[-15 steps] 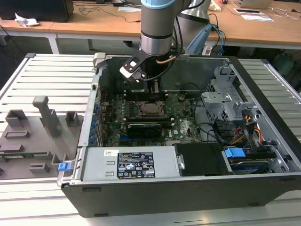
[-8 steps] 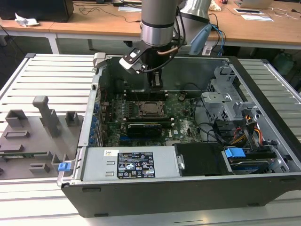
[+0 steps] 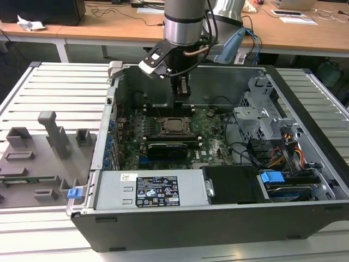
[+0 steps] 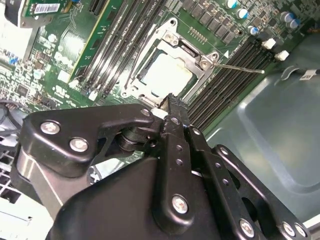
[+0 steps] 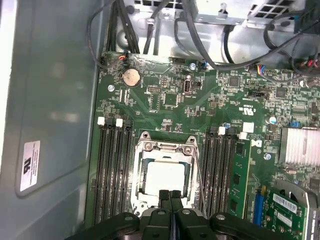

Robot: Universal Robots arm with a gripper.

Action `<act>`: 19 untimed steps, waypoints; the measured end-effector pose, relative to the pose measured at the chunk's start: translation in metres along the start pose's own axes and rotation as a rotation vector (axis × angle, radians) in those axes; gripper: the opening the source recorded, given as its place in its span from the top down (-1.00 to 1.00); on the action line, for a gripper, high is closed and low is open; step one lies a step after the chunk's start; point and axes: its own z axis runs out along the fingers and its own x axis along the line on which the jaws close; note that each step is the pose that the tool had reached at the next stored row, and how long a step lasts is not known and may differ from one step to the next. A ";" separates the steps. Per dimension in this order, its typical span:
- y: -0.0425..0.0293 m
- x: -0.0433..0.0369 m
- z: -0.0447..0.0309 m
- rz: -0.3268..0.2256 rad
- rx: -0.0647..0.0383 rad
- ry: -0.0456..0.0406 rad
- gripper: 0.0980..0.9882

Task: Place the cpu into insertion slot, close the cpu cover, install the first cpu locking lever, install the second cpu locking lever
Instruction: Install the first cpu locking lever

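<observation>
Pincer [image 5: 170, 195], fingers [image 5: 163, 197] pressed together and holding nothing, poised just above one edge of the insertion slot [image 5: 140, 175]. The cpu [image 5: 165, 177] lies flat in the slot, metal top upward. It is square, with no long axis, and its sides run parallel to the memory slots [image 5: 115, 170] flanking the slot. The cpu cover [image 5: 165, 149] frames it. The second wrist view adds a thin lever rod [image 4: 235, 67] jutting from the slot's corner. The exterior view adds the computer case [image 3: 163, 224] around the slot.
</observation>
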 end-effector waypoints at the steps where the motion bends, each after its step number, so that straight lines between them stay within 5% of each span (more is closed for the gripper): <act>1: 0.0000 0.0000 0.0000 -0.026 0.000 -0.0001 0.98; 7: 0.0000 0.0000 0.0000 -0.115 -0.001 0.0012 0.98; 17: -0.0001 0.0000 0.0000 -0.189 -0.001 0.0030 0.98; 19: -0.0001 0.0000 0.0001 -0.294 -0.002 0.0056 0.98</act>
